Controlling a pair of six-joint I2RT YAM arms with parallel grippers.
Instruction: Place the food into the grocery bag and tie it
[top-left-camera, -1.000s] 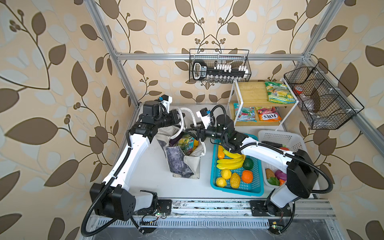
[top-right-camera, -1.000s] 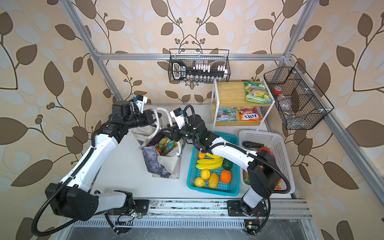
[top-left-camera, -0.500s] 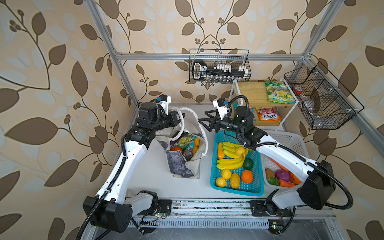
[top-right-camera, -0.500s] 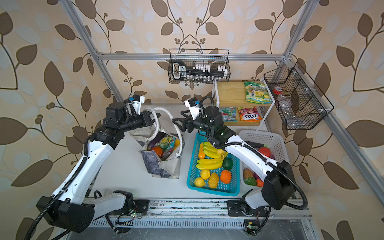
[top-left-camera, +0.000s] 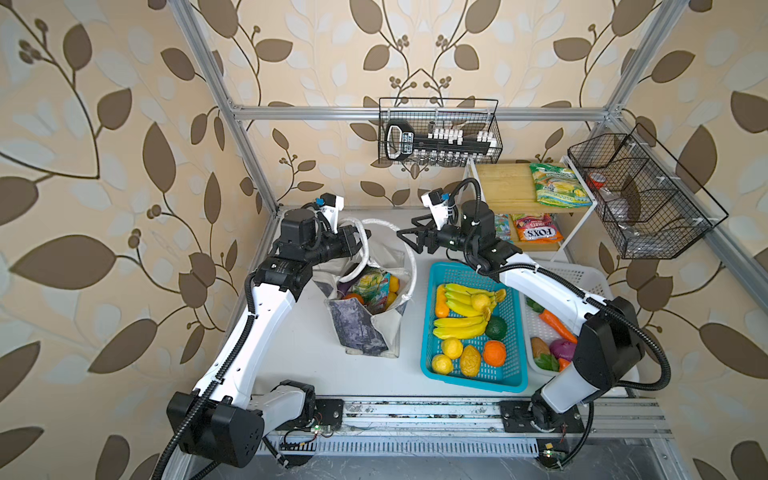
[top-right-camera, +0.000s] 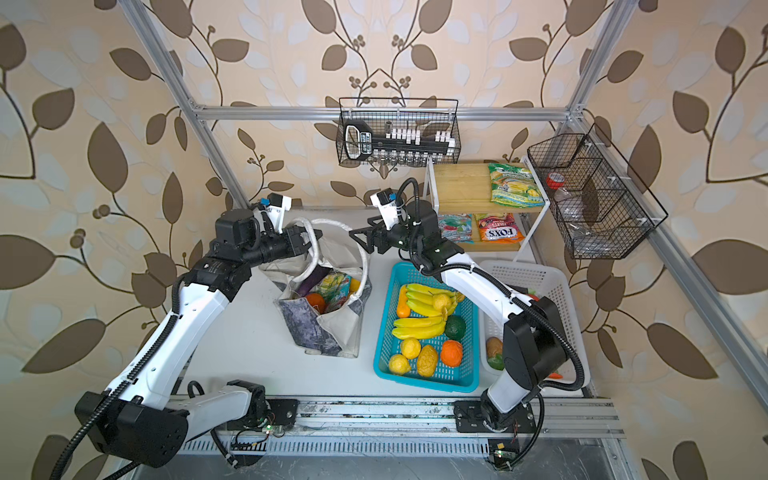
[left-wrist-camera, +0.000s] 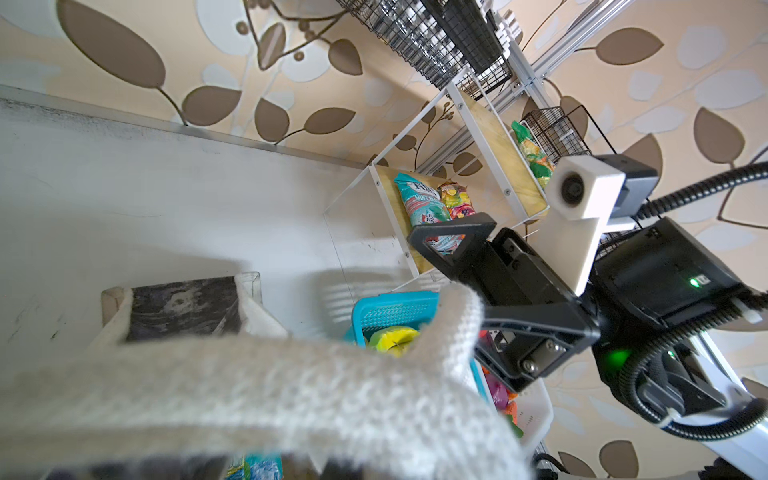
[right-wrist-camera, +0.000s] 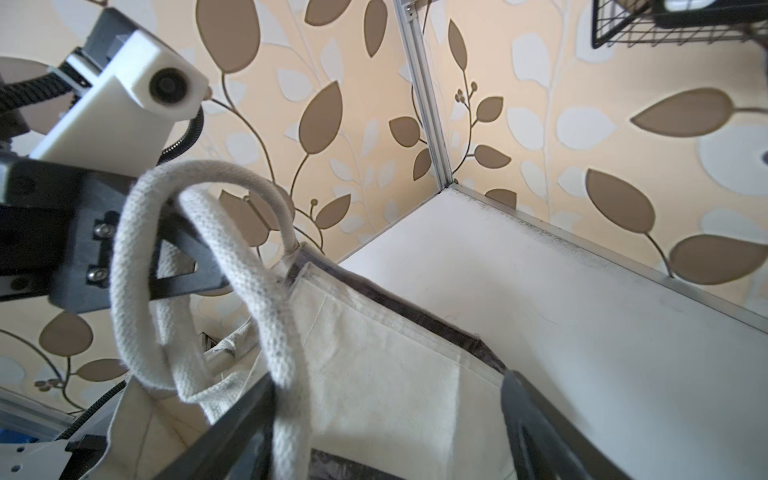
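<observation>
bag: the grocery bag (top-left-camera: 376, 332) (top-right-camera: 332, 332) stands upright on the white table (top-left-camera: 299, 353), mouth open, a bit left of centre in both top views, just beside the blue basket (top-left-camera: 428, 332)

food: toy produce and a shiny sweet packet (top-left-camera: 372, 286) sit inside the bag, plus something orange and a bit of purple, can't make out more

handles: one loop handle (top-left-camera: 365, 249) (right-wrist-camera: 257, 286) is pulled up off the back rim, the other arcs loose over the bag's right side

left claw: left gripper (top-left-camera: 358, 240) (top-right-camera: 311, 241) is closed tight on that loop handle, above the bag's back-left corner; in the right wrist view the rope is draped around its fingers

right claw: right gripper (top-left-camera: 409, 242) (top-right-camera: 359, 242) is wide open with nothing in it, hanging just right of the bag's top and pointing at the other claw; a strand of handle runs right beside one finger (right-wrist-camera: 232, 432)

baskets: blue basket has bananas and loose fruit, white basket (top-left-camera: 582, 276) is to its right with veg

back right: wooden shelf (top-left-camera: 503, 187) with more sweet packets
</observation>
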